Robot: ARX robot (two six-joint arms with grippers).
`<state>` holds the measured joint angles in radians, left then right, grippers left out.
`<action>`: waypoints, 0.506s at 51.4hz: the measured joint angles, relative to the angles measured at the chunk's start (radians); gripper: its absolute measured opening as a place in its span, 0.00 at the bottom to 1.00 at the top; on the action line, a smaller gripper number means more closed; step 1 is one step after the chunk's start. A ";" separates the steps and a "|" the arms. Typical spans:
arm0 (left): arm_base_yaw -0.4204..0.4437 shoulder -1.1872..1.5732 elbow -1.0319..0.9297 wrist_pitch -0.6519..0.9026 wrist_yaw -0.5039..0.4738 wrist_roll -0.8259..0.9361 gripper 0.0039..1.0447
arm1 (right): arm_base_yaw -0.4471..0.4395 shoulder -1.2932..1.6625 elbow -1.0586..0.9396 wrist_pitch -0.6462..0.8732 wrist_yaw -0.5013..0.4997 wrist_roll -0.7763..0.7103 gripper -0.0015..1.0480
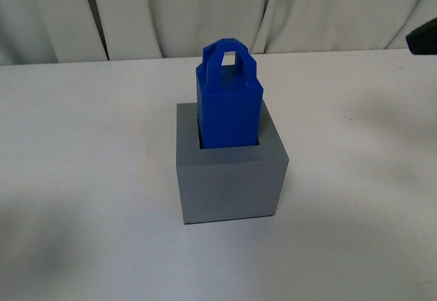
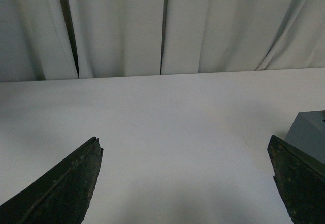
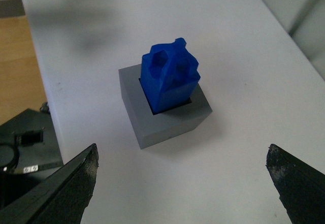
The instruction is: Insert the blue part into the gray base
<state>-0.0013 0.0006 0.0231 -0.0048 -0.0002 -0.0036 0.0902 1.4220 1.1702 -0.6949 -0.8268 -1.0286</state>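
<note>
The blue part (image 1: pixel 228 103) stands upright in the square recess of the gray base (image 1: pixel 231 178) in the middle of the white table; its looped top sticks out above the base. Both also show in the right wrist view, the blue part (image 3: pixel 170 76) seated in the gray base (image 3: pixel 167 120). My right gripper (image 3: pixel 183 155) is open and empty, held above and apart from the base. My left gripper (image 2: pixel 185 148) is open and empty over bare table; a corner of the gray base (image 2: pixel 310 135) shows beside one finger. A dark bit of an arm (image 1: pixel 423 39) shows at the front view's upper right.
The white table (image 1: pixel 82 178) runs back to a white curtain (image 1: pixel 157 7). In the right wrist view the table's edge (image 3: pixel 43 76) gives onto a wooden floor, with dark robot equipment (image 3: pixel 25 142) below it.
</note>
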 joint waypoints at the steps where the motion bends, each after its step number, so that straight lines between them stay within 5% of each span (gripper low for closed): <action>1: 0.000 0.000 0.000 0.000 0.000 0.000 0.94 | -0.020 -0.024 -0.038 0.031 -0.020 0.016 0.93; 10: 0.000 0.000 0.000 0.000 0.000 0.000 0.94 | -0.121 -0.117 -0.226 0.300 -0.048 0.188 0.93; 24: 0.000 0.000 0.000 0.000 0.000 0.000 0.94 | -0.128 -0.121 -0.239 0.321 -0.051 0.257 0.93; 26: 0.000 0.000 0.000 0.000 0.000 0.000 0.94 | -0.113 -0.134 -0.262 0.385 0.014 0.290 0.91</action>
<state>-0.0013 0.0006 0.0231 -0.0048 -0.0002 -0.0036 -0.0227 1.2877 0.9077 -0.3099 -0.8124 -0.7383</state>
